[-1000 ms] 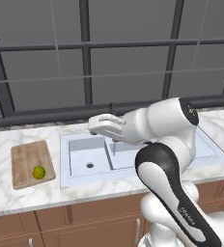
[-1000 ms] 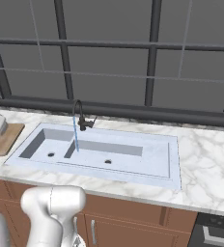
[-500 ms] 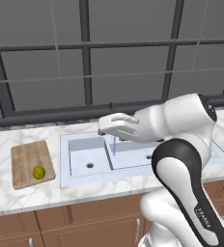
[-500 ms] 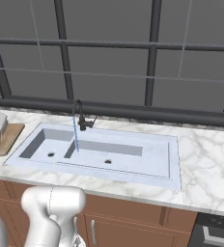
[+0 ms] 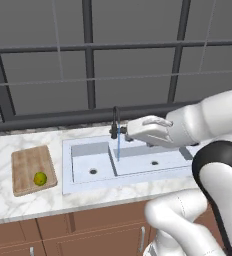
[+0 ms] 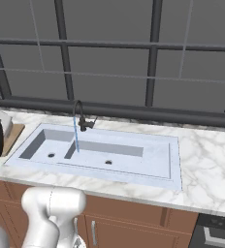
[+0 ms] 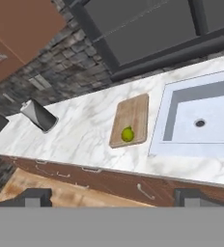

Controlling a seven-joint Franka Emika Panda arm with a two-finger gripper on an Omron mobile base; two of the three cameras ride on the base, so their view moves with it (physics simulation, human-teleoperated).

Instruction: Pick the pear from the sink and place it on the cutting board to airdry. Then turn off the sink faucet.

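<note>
One pear (image 5: 40,178) on cutting board (image 5: 30,165) | marble counter (image 6: 209,164) | sink faucet (image 6: 78,116) running | gripper (image 7: 111,197) released

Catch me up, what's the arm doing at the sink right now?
The pear already sits on the cutting board, left of the sink. Water is running from the sink faucet. The arm's hand, fingers open and empty, hangs above the basin just right of the faucet, apparently heading for its lever.

Wooden board (image 5: 32,169) with visible grain – counter (image 6: 206,160) of veined marble, smooth; sink (image 6: 153,160) matt pale; faucet (image 6: 79,116) dark metal.
</note>
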